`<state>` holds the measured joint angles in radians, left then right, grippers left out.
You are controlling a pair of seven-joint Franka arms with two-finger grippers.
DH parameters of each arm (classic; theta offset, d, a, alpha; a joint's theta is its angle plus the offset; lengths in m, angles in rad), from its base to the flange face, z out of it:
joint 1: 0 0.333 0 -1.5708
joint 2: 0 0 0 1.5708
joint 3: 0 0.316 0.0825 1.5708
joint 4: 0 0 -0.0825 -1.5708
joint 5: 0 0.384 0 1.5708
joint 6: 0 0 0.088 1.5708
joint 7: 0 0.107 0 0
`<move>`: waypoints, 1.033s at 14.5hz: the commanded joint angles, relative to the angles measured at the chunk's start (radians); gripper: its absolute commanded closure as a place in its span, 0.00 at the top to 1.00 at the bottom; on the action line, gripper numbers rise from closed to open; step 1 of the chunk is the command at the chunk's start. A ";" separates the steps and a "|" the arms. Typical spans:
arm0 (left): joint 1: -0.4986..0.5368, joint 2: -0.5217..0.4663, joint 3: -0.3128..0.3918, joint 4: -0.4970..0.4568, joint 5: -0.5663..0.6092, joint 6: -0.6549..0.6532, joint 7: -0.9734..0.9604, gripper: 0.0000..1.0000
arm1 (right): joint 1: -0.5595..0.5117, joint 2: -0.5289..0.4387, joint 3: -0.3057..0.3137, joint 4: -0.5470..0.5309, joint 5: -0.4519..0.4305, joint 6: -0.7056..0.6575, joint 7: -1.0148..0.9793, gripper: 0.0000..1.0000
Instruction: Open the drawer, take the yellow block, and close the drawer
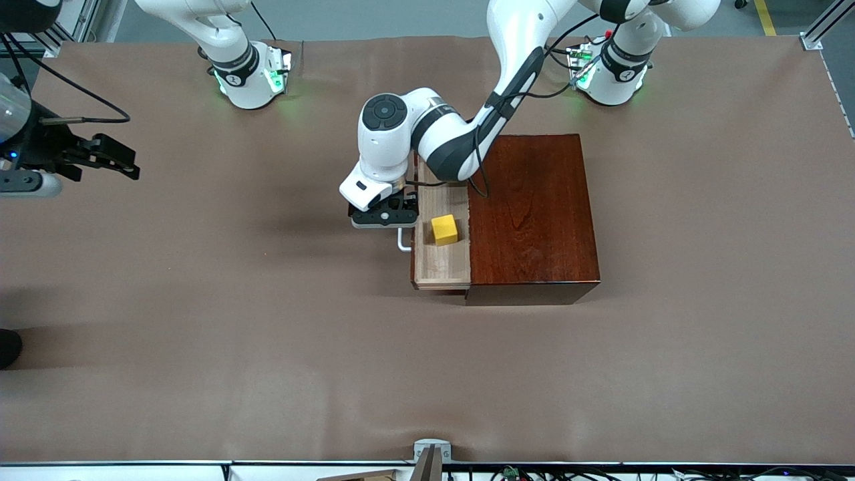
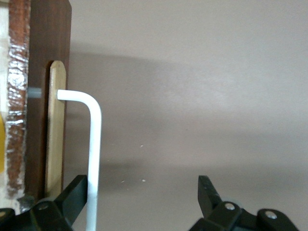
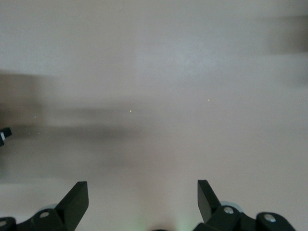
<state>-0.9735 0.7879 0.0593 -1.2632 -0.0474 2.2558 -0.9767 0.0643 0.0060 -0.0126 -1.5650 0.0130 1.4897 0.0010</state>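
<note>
The dark reddish-brown wooden box [image 1: 531, 214] stands mid-table. Its drawer [image 1: 441, 260] is pulled out toward the right arm's end, pale wood inside. The yellow block [image 1: 444, 229] lies in the drawer. The white U-shaped handle [image 1: 403, 240] sticks out from the drawer front. My left gripper [image 1: 385, 217] is open at the handle. In the left wrist view the handle bar [image 2: 94, 144] passes between the open fingers, close to one finger [image 2: 74, 192], and the gripper [image 2: 142, 185] holds nothing. My right gripper [image 1: 130, 165] is open and empty, moving above the table at the right arm's end [image 3: 142, 190].
The brown table cover [image 1: 267, 334] spreads all round the box. A metal bracket [image 1: 431, 457] sits at the table edge nearest the front camera. A dark object [image 1: 8, 347] shows at the right arm's end of the table.
</note>
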 commanded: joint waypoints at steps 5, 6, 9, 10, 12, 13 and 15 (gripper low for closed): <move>-0.004 0.033 -0.019 0.031 -0.035 0.097 0.000 1.00 | 0.045 0.060 -0.003 0.011 0.053 0.041 -0.340 1.00; -0.004 0.037 -0.021 0.031 -0.035 0.103 0.000 1.00 | 0.045 0.068 -0.003 0.011 0.080 0.043 -0.386 1.00; -0.004 0.048 -0.038 0.031 -0.035 0.134 0.000 1.00 | 0.049 0.095 -0.004 0.011 0.119 0.052 -0.545 1.00; -0.004 0.048 -0.041 0.031 -0.035 0.149 -0.002 1.00 | 0.049 0.101 -0.004 0.011 0.124 0.070 -0.594 1.00; -0.004 0.047 -0.047 0.031 -0.035 0.181 -0.002 1.00 | 0.058 0.121 -0.003 0.010 0.124 0.104 -0.709 1.00; -0.002 0.047 -0.052 0.031 -0.035 0.189 -0.002 1.00 | 0.058 0.130 -0.003 0.008 0.130 0.124 -0.767 1.00; 0.009 0.036 -0.052 0.031 -0.035 0.189 -0.007 1.00 | 0.060 0.137 -0.004 0.005 0.151 0.135 -0.855 1.00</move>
<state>-0.9720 0.8041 0.0176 -1.2664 -0.0582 2.3985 -0.9741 0.1159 0.1348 -0.0096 -1.5656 0.1316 1.6171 -0.7669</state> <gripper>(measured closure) 0.000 0.000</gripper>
